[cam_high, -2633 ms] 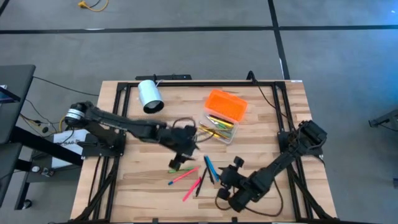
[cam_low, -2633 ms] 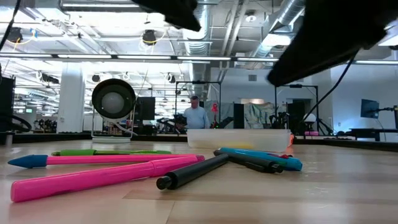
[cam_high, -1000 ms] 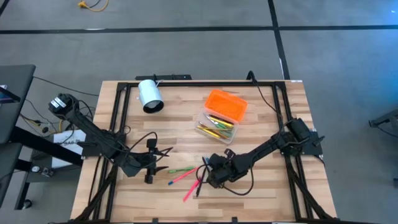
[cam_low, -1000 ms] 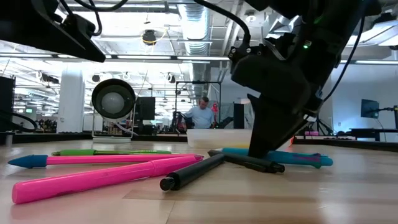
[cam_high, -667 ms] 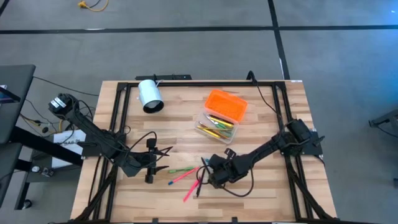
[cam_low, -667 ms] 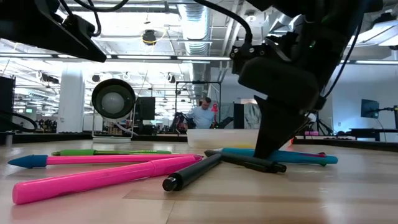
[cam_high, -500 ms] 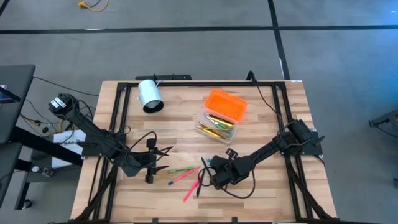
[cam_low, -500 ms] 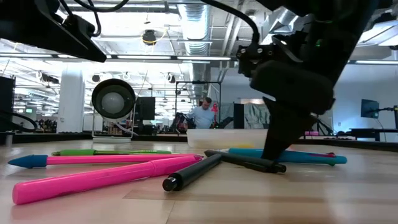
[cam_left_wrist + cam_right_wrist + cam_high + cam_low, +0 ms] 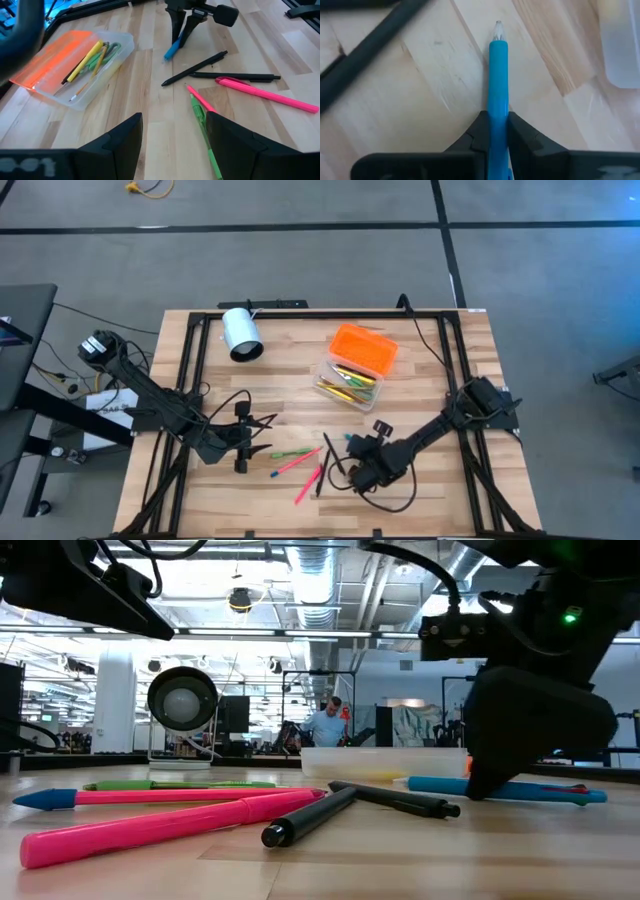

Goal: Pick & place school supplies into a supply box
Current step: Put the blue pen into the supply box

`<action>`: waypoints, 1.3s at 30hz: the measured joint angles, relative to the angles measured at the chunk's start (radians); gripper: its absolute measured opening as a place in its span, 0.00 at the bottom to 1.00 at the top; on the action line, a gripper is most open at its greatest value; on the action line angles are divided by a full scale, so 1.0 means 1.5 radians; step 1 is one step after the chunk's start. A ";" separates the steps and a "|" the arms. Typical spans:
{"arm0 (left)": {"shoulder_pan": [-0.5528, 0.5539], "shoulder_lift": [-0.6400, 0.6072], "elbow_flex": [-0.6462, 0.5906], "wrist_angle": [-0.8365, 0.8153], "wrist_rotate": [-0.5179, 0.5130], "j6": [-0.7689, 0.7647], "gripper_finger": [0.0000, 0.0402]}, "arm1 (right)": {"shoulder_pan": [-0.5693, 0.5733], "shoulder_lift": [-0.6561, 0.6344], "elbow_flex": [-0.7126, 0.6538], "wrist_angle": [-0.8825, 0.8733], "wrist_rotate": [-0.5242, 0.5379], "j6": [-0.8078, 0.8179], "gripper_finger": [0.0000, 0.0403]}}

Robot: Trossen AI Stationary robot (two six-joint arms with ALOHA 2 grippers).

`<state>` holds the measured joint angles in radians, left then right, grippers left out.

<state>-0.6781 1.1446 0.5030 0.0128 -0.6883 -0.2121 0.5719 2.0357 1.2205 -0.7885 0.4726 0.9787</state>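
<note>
The right gripper [image 9: 498,131], pinching the blue pen [image 9: 498,85], still has it down at the table, so lifting comes next.

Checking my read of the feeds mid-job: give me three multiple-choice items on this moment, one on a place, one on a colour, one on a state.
1. Where is the supply box?
A. near the white cylinder's far corner
B. mid-table, beyond the loose pens
C. off the table

2. What colour is the pen in the right gripper?
A. pink
B. black
C. blue

3. How stands the left gripper?
A. jaws open, holding nothing
B. shut on the green pen
C. inside the box

1 B, the high view shows it there. 2 C, the right wrist view shows blue between the jaws. 3 A, a wide gap over bare table.
</note>
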 joint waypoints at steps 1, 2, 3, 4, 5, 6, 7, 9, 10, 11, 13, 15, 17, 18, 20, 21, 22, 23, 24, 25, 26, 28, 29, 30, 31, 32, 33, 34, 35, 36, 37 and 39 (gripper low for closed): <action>0.000 0.000 0.000 0.000 0.000 0.000 0.52 | 0.001 -0.003 0.000 -0.002 0.005 0.000 0.07; 0.000 0.000 0.000 0.000 0.000 0.001 0.52 | 0.001 -0.004 -0.001 -0.003 0.008 0.000 0.07; 0.000 0.000 0.000 0.000 0.000 0.004 0.52 | 0.001 -0.004 -0.001 -0.004 0.009 0.000 0.07; 0.000 0.000 0.000 0.000 0.000 0.004 0.52 | 0.001 -0.004 -0.001 -0.004 0.009 0.000 0.07; 0.000 0.000 0.000 -0.001 0.000 0.004 0.52 | 0.001 -0.004 -0.001 -0.005 0.009 0.000 0.07; 0.000 0.000 0.000 -0.001 0.000 0.004 0.52 | 0.001 -0.004 0.000 -0.007 0.010 0.000 0.07; 0.000 0.000 0.000 -0.001 0.000 0.004 0.52 | 0.001 -0.003 0.005 -0.016 0.011 0.000 0.07; 0.000 0.000 0.000 -0.002 0.000 0.004 0.52 | 0.001 -0.002 0.016 -0.037 0.011 -0.001 0.07; 0.000 0.000 0.000 -0.002 0.000 0.004 0.52 | 0.001 -0.002 0.021 -0.045 0.012 -0.002 0.07; 0.000 0.000 0.000 -0.002 0.000 0.004 0.52 | 0.001 -0.001 0.026 -0.056 0.015 -0.002 0.07; 0.000 0.000 0.000 -0.002 -0.001 0.004 0.52 | 0.001 0.002 0.039 -0.080 0.021 -0.010 0.07; 0.000 0.000 0.000 -0.002 -0.001 0.004 0.52 | 0.001 0.002 0.059 -0.118 0.032 -0.012 0.07; 0.000 0.000 0.000 -0.002 0.000 0.004 0.52 | -0.002 0.000 0.076 -0.138 0.041 -0.012 0.07; 0.000 0.000 0.000 -0.003 0.000 0.004 0.52 | -0.004 0.000 0.079 -0.151 0.047 -0.013 0.07; 0.000 0.000 0.000 -0.003 -0.001 0.004 0.52 | -0.007 0.001 0.090 -0.174 0.060 -0.014 0.07; 0.000 0.000 0.000 -0.004 0.000 0.004 0.52 | -0.010 0.000 0.098 -0.184 0.067 -0.014 0.07; 0.000 0.000 0.000 -0.005 0.000 0.004 0.52 | -0.013 0.000 0.106 -0.195 0.074 -0.014 0.07; 0.000 0.000 0.000 -0.005 0.000 0.004 0.52 | -0.017 -0.001 0.111 -0.210 0.080 -0.014 0.07; 0.000 0.000 0.000 -0.006 0.000 0.004 0.52 | -0.022 -0.001 0.114 -0.222 0.087 -0.014 0.07; 0.000 0.000 0.000 -0.006 0.000 0.004 0.52 | -0.027 -0.001 0.118 -0.228 0.093 -0.017 0.08; 0.000 0.001 0.000 -0.006 0.000 0.004 0.52 | -0.032 -0.001 0.122 -0.228 0.099 -0.025 0.08; 0.000 0.001 0.000 -0.006 0.000 0.004 0.52 | -0.045 -0.001 0.129 -0.230 0.109 -0.047 0.07; 0.000 0.001 0.001 -0.006 0.000 0.004 0.52 | -0.052 -0.001 0.134 -0.236 0.115 -0.058 0.07; 0.000 0.001 0.001 -0.007 0.000 0.004 0.52 | -0.060 -0.001 0.141 -0.241 0.123 -0.068 0.07; 0.000 0.001 0.001 -0.008 0.000 0.004 0.52 | -0.069 -0.002 0.146 -0.242 0.130 -0.080 0.07; 0.000 0.001 0.001 -0.011 0.000 0.004 0.52 | -0.080 -0.002 0.150 -0.241 0.136 -0.091 0.07; 0.000 0.001 0.001 -0.014 0.000 0.003 0.52 | -0.090 -0.002 0.152 -0.242 0.141 -0.101 0.07; 0.000 0.001 0.001 -0.016 0.000 0.000 0.52 | -0.102 -0.002 0.154 -0.243 0.144 -0.112 0.08; 0.000 0.001 0.001 -0.016 0.000 -0.001 0.52 | -0.113 -0.002 0.156 -0.244 0.149 -0.121 0.08; 0.000 0.001 0.001 -0.016 0.000 -0.001 0.52 | -0.125 -0.002 0.159 -0.246 0.156 -0.130 0.08; 0.000 0.001 0.001 -0.016 0.000 -0.001 0.52 | -0.137 -0.002 0.162 -0.246 0.161 -0.141 0.08; 0.000 0.001 0.001 -0.016 0.000 -0.001 0.52 | -0.164 -0.002 0.163 -0.247 0.163 -0.160 0.08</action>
<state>-0.6781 1.1454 0.5037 -0.0116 -0.6888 -0.2142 0.3266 2.0323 1.4647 -1.1595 0.7170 0.7382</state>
